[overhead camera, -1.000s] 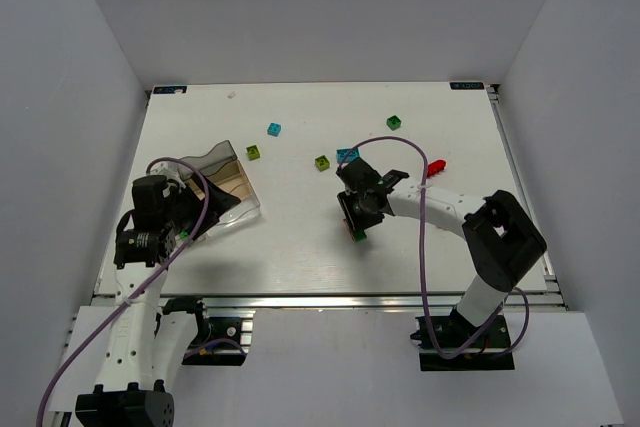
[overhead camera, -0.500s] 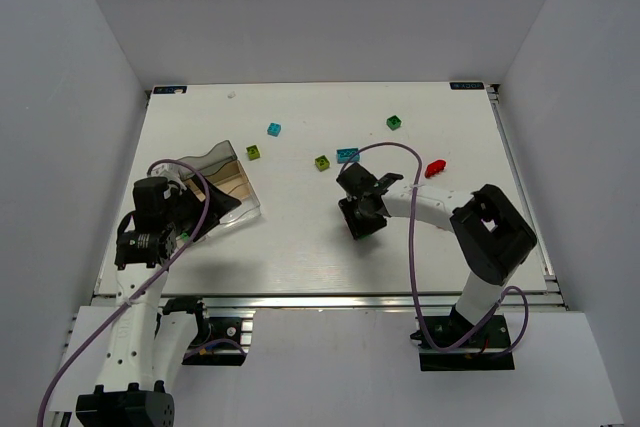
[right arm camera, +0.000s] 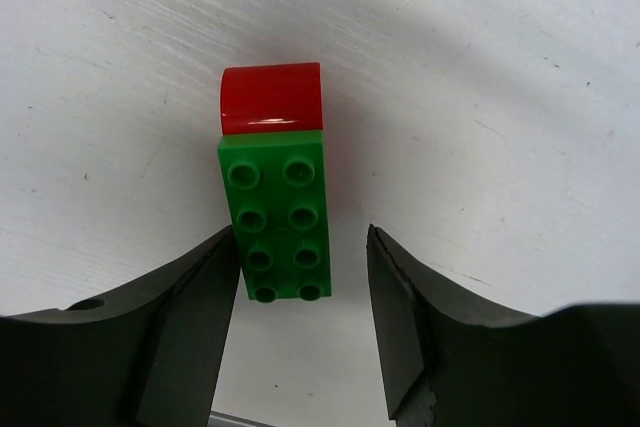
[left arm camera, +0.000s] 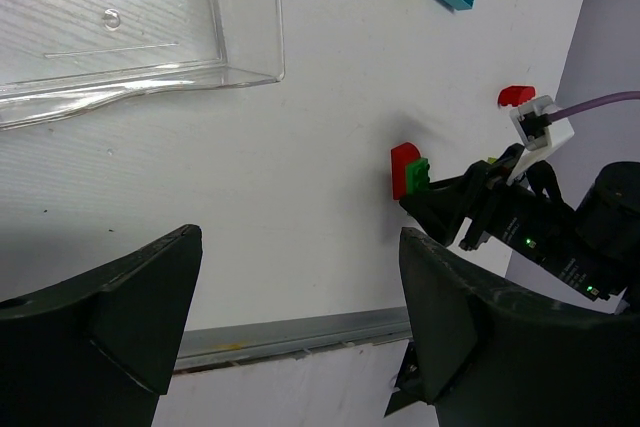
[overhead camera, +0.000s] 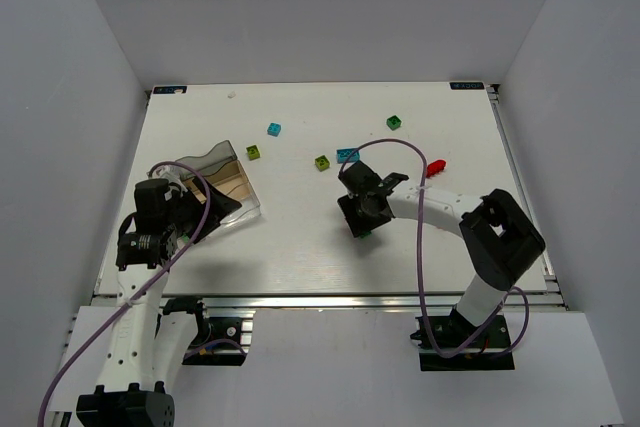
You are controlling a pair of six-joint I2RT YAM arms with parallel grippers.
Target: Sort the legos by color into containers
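Sorting barely begun, by my reading. The part of the clear tray [left arm camera: 150, 37] I can see from the left wrist holds no brick, and I cannot make out its compartments from above.

Loose on the desk [overhead camera: 300, 112], all well apart from the tray except the first:
- lime brick [overhead camera: 253, 152], near the tray's far corner
- small cyan brick [overhead camera: 274, 129]
- second lime brick [overhead camera: 322, 162], with a longer cyan brick [overhead camera: 347, 155] just beside it
- dark green brick [overhead camera: 394, 122]
- red brick [overhead camera: 436, 168]

Right pincer [right arm camera: 298, 237] is low over the red-and-green stack [right arm camera: 275, 207], which lies flat mid-desk. The jaws are spread wider than the stack: clear gap on one side, the other finger at or against the green edge. Nothing is pinched.

Left pincer [left arm camera: 298, 247] is spread wide and carries nothing, sitting at the tray's near side.

Obstacles: the desk between stack and tray looks bare. The left arm crowds the tray's near edge, so I'd expect a drop to need the far side. The stack is two colours and probably has to be split first.
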